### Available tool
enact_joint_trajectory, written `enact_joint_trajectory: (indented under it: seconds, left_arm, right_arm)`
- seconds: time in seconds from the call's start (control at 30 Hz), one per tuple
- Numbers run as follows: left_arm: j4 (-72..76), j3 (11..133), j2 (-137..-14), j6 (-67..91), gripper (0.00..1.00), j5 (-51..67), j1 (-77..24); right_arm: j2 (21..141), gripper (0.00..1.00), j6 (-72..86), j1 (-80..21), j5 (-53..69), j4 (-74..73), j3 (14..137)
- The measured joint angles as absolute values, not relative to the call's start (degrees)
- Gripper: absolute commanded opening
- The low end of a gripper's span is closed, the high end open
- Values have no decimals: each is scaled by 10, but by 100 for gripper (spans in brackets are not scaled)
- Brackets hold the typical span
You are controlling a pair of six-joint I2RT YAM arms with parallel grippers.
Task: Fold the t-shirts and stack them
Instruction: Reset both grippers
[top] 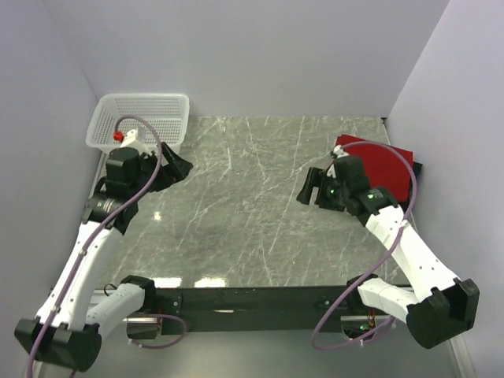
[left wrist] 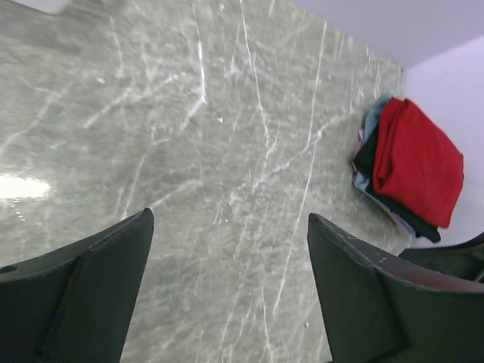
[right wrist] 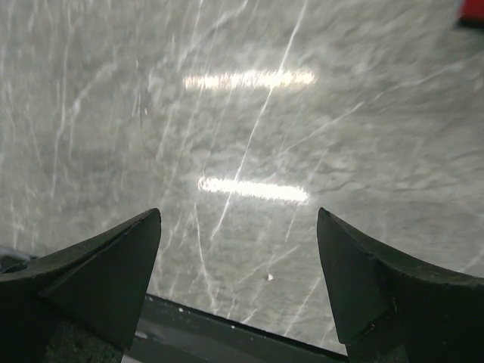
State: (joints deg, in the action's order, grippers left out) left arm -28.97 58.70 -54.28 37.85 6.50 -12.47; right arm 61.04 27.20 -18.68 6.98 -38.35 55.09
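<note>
Grey marble-patterned table [top: 260,205], white walls on three sides: at its far right edge lie the t-shirts [top: 376,167], folded into one pile. A red shirt [left wrist: 420,162] is on top with a black shirt [left wrist: 397,212] under it, and a light blue edge [left wrist: 376,107] of a third peeps out at one side. How many layers lie beneath cannot be told.

Just beside the pile, toward the table's middle, hangs the right gripper [top: 309,187], jaws spread wide with nothing between them, apart from the cloth. Well across the table, the left gripper [top: 177,168] is likewise spread and empty, held above the stone just in front of a white mesh basket [top: 150,97] in the far left corner. The left arm hides part of the basket, and no cloth shows in the part that can be seen.

By the look of things the folding is over and the stacking is at its end, or very near it. On that reading, the next move is to draw both arms back to the near edge without brushing the pile. Should a shirt lie hidden in the basket, the left gripper must instead reach in and pinch it at a hem.
</note>
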Motion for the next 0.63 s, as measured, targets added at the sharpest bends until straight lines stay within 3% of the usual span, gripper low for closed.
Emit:
enact_joint_trajectory:
  seconds: [0.23,0.63]
  left_arm:
    - [-290,557,-490,383,99,26,-125]
    - [-294,518,-476,384,100,21,-125]
  right_arm:
    - [610,89,283,-242,71,-340,500]
    - [604,89,287,-283,34,-312,496]
